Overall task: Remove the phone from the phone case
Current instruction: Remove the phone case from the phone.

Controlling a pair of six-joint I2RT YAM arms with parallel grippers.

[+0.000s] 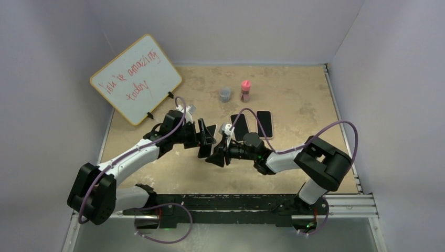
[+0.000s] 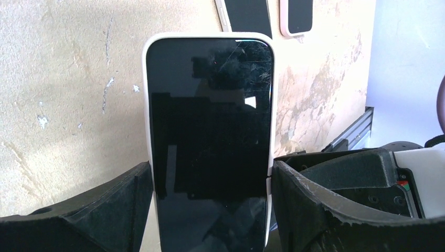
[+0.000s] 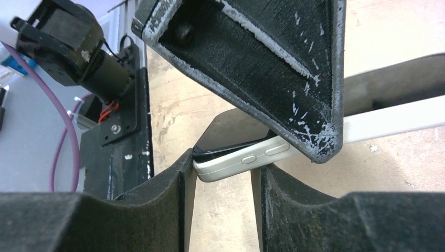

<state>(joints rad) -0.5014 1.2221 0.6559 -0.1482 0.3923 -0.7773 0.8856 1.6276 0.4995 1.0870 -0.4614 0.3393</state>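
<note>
The phone (image 2: pixel 210 131), a black glass slab, sits in a white phone case (image 2: pixel 146 105) and is held up off the table (image 1: pixel 299 94), roughly mid-table between the two arms. The left gripper (image 2: pixel 212 176) has it pinched across the case's long edges, a finger flat against each side. At one corner the right gripper (image 3: pixel 223 181) straddles the case beside the side buttons. One finger touches the corner, but I cannot tell whether the jaws actually bite. There the dark screen edge looks lifted a little out of the white lip. I'd judge the phone stiff, slick and easily scratched, and the case light and bendy, so the place to work is the case's lip at a corner, peeling it back rather than squeezing the glass. Two more cased phones (image 1: pixel 265 122) lie flat beyond, side by side.
</note>
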